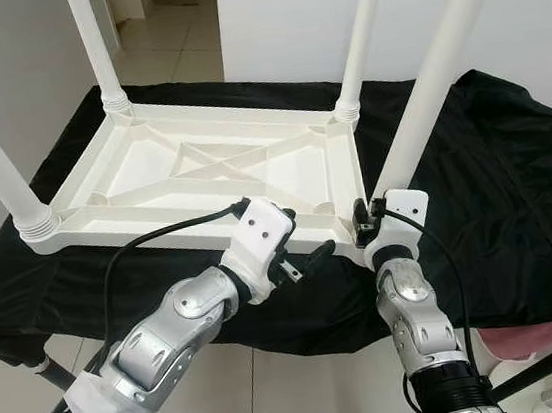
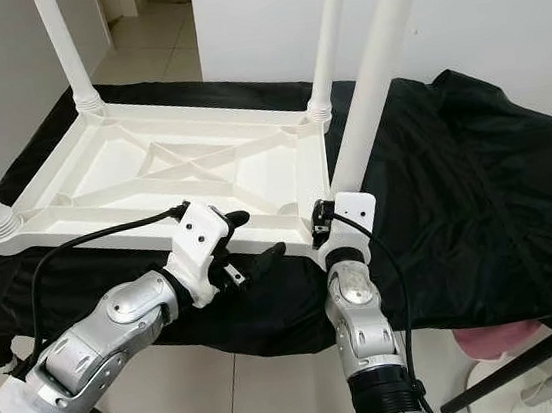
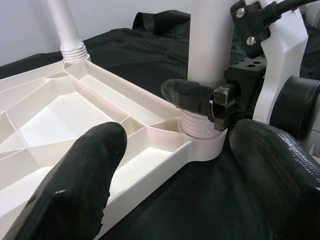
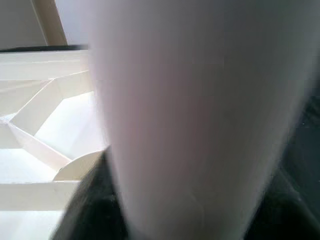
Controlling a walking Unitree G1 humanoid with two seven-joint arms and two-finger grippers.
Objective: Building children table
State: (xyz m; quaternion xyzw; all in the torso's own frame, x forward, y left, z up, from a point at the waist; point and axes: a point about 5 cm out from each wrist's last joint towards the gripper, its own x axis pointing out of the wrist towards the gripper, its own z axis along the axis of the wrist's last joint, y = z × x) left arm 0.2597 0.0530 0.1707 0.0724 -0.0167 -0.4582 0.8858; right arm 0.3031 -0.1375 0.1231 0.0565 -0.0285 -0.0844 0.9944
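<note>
Right gripper clamps table leg base.

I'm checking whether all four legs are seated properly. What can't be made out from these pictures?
- Near right leg: its socket is hidden by the right hand in the eye views; blurred in the right wrist view.
- All leg tops: cut off by the upper edge.
- Left hand: open before the upturned table top.

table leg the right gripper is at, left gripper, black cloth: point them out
near right table leg (image 1: 423, 108), left eye view, mid-shaft
left gripper (image 1: 303, 261), left eye view, between its fingers
black cloth (image 1: 515, 187), left eye view, bare fabric right of the table
</note>
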